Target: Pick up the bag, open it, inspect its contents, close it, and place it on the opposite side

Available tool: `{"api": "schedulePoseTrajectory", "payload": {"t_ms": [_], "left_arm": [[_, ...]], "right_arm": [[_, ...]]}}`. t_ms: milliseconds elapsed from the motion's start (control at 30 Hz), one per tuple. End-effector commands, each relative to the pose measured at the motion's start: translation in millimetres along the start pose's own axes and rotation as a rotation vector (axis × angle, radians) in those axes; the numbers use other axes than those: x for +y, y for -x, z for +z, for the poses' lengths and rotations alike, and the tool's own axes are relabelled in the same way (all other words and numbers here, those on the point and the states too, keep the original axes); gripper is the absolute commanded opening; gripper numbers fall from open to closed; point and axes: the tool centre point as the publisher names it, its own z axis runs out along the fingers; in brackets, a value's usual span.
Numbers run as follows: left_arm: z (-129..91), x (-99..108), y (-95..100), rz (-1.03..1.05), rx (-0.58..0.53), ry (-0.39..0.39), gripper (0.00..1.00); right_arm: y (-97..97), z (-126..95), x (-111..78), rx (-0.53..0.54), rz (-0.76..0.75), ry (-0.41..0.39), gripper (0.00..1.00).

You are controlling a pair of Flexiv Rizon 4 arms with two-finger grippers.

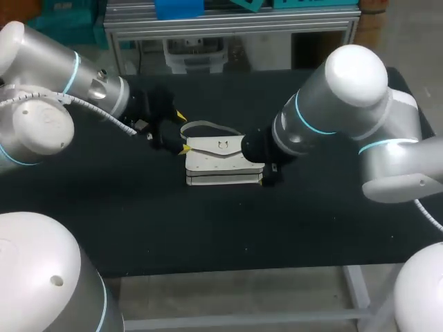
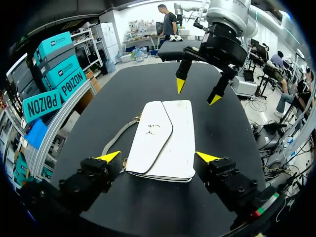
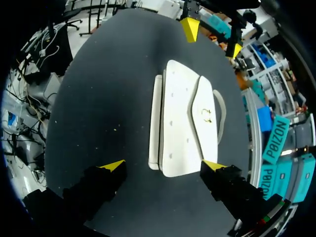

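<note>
Looking down in the head view, the white bag [image 1: 220,162] lies flat and closed on the tabletop [image 1: 208,228], the left gripper [image 1: 183,131] spread at one short end, the right arm [image 1: 325,117] covering the other. The left wrist view shows the left gripper [image 2: 158,157] straddling the bag [image 2: 168,138] at its near end, unclamped, probably lining up a grasp. The right wrist view shows the right gripper [image 3: 163,165] equally wide at the opposite end of the bag [image 3: 182,118], seemingly ready to share the lift.
</note>
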Motion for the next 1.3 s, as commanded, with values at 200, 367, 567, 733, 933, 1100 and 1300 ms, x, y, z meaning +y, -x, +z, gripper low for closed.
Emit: {"api": "schedulePoseTrajectory", "payload": {"t_ms": [200,367,567,733,933,1100,1300], "left_arm": [[5.6,-0.1,3.2,0.0,0.002,-0.003,1.0],[22.6,4.5,3.3,0.082,-0.02,-0.047,1.0],[34.5,4.4,3.4,0.155,-0.042,-0.033,1.0],[39.4,0.1,0.4,0.209,-0.054,-0.017,0.91],[45.7,-1.7,2.4,0.228,-0.038,-0.004,0.91],[48.7,-0.9,4.9,0.244,-0.032,0.003,0.9],[55.7,-0.1,6.7,0.258,-0.004,0.019,0.81]], "right_arm": [[-5.6,5.4,6.8,-0.068,0.002,-0.019,1.0],[-3.9,16.4,10.6,-0.079,-0.03,-0.021,1.0],[-1.4,26.2,15.3,-0.143,-0.07,-0.062,1.0],[6.4,31.5,19.1,-0.182,-0.094,-0.078,0.96],[13.2,38.9,21.2,-0.197,-0.112,-0.078,0.78],[17.5,42.9,19.9,-0.209,-0.115,-0.087,0.55],[23.0,46.2,16.9,-0.218,-0.13,-0.093,0.49]]}}
